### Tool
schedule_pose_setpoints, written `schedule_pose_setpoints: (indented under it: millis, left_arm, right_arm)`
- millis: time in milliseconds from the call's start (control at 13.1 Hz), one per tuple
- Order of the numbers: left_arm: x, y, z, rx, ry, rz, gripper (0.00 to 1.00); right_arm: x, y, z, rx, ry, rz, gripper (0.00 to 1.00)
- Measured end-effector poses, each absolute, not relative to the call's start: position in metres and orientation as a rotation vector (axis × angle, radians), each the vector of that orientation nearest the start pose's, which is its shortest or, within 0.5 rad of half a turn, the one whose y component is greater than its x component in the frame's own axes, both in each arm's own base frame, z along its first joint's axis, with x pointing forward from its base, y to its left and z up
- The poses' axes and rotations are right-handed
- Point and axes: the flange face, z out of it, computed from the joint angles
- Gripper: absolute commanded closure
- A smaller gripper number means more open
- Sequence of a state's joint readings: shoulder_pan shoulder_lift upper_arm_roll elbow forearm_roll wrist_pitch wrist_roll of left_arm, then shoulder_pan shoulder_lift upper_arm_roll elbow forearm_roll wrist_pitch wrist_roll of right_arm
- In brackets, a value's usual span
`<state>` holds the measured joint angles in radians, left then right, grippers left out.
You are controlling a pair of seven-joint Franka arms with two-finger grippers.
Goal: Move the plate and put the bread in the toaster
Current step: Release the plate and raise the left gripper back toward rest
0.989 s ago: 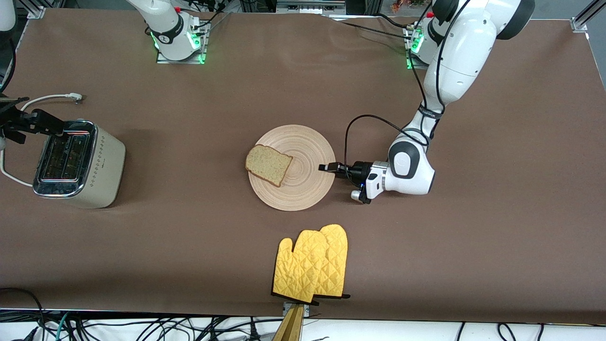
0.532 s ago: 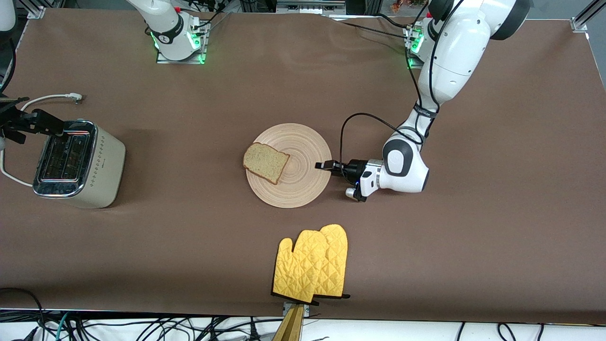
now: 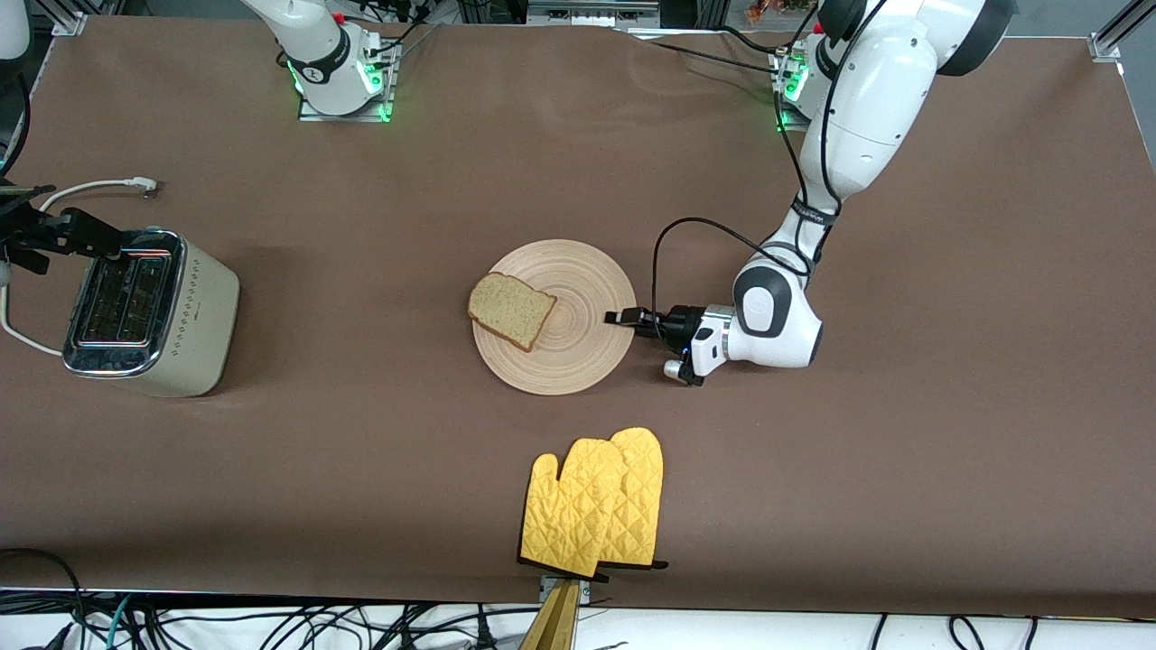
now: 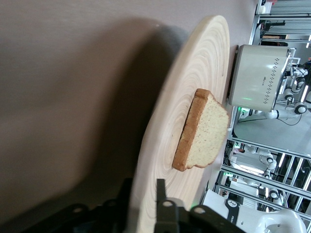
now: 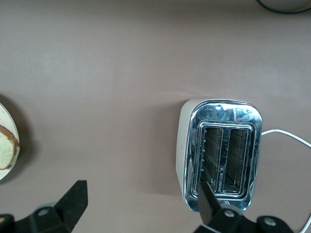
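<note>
Brown cloth covers the whole tabletop (image 3: 361,469), with both arm bases standing along its farthest edge from the front camera. Near the middle lies the plate (image 3: 578,271), round and pale wood with ring grain. The bread (image 3: 511,311) rests on it, on the part toward the right arm's end, one corner reaching just past the rim. The left arm bends low over the cloth and brings the left pincer (image 3: 619,318) to the plate's rim at the edge toward the left arm's end. Whether it grips the wood there cannot be told (the left wrist view shows the rim running right up to the pincer's black body, nothing more). The toaster (image 3: 194,316) stands well apart from the plate, toward the right arm's end of the tabletop. Its chrome top faces up with both slots empty, and its white cord (image 3: 81,190) trails off on the cloth. The right pincer (image 5: 140,191) hangs over the toaster's end with its two black fingers spread wide and nothing between them; that arm waits. A pair of yellow quilted oven mitts (image 3: 596,506) lies nearer the front camera than the plate, close to the tabletop's edge.
</note>
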<state>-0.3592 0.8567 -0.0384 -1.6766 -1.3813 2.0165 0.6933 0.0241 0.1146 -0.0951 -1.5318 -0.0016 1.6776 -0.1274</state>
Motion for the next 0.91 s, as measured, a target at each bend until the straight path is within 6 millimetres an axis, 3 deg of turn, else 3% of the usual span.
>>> schedule_pose_setpoints:
  millis: [304,456,532,685,761,913]
  left_arm:
    - [0.572,-0.266,0.119,2.027,-0.013,-0.277,0.00]
    - [0.576,-0.217,0.141,2.068,0.006,-0.244,0.00]
    - [0.579,-0.180,0.159,2.115,-0.012,-0.225,0.00]
    - [0.588,-0.101,0.213,2.262,-0.015,-0.225,0.00]
    - [0.590,-0.074,0.245,2.351,-0.008,-0.231,0.00]
    - [0.590,-0.051,0.311,2.569,-0.061,-0.215,0.00]
  right_arm:
    - [0.597,-0.039,0.587,-3.155,-0.090,-0.047,0.00]
    - [0.597,-0.040,0.586,-3.155,-0.090,-0.047,0.00]
    - [0.597,-0.040,0.586,-3.155,-0.090,-0.047,0.00]
    - [0.597,-0.040,0.586,-3.154,-0.090,-0.046,0.00]
    - [0.598,-0.040,0.586,-3.154,-0.090,-0.045,0.00]
    - [0.598,-0.040,0.586,-3.153,-0.089,-0.044,0.00]
